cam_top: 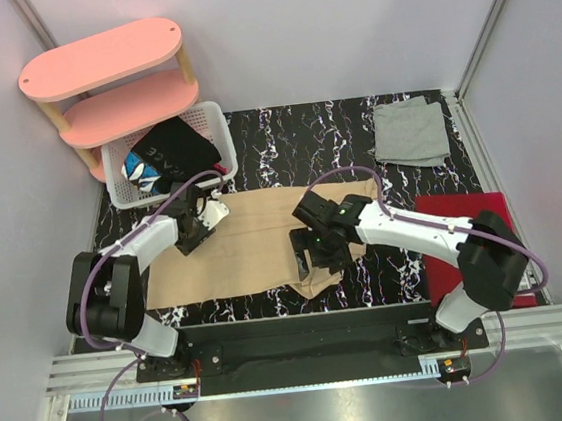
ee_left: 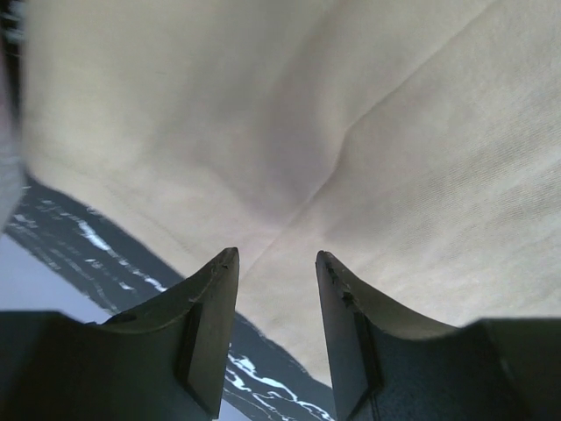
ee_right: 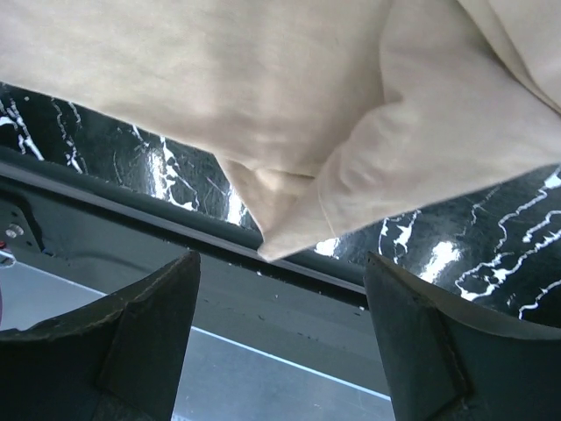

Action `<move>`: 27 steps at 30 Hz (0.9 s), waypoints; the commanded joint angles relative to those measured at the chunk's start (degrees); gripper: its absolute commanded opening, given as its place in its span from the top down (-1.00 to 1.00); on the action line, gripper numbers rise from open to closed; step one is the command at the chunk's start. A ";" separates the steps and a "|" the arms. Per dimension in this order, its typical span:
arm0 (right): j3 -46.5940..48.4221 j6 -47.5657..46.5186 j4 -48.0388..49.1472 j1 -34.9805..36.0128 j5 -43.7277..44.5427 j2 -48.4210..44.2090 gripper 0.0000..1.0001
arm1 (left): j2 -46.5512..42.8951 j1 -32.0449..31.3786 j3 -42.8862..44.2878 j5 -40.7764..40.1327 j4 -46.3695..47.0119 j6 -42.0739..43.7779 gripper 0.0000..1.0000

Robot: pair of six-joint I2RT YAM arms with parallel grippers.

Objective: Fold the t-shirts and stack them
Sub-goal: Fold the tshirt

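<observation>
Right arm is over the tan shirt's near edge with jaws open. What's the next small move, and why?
Probably ease the right gripper forward onto the pointed corner of the tan t-shirt and close. The jaws stand open and hold nothing, and that corner lies just ahead, centred between them, by the near edge of the table.

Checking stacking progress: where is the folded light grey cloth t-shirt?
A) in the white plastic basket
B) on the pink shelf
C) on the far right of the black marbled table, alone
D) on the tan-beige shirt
C: the light grey cloth t-shirt lies on the black marbled table, far right, apart from the tan-beige cloth t-shirt.
</observation>
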 commanded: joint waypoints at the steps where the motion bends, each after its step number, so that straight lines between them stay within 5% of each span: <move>1: 2.46 -0.24 -0.08 0.72 -0.83 3.90 -0.64 | 3.01 -0.23 -1.20 -1.18 3.57 -0.40 0.10; 4: 2.63 -1.38 -0.51 0.72 0.83 6.10 -0.62 | 3.37 -0.23 -1.64 -1.36 4.36 -0.13 0.10; 7: 2.90 -2.00 -1.66 0.72 1.98 7.95 -0.30 | 2.58 -0.23 -2.35 -1.27 4.71 0.22 0.10; 8: 2.99 -1.91 -1.83 0.63 2.50 8.04 0.19 | 2.32 -0.23 -2.52 -1.18 4.80 0.57 0.10; 12: 4.04 -1.91 -5.68 0.72 4.69 6.55 1.00 | 1.96 -0.23 -3.93 -1.53 5.68 1.01 0.10; 27: -6.15 4.68 -24.93 0.72 3.21 -10.67 0.88 | 2.49 -0.23 -7.09 -2.15 8.67 2.68 0.10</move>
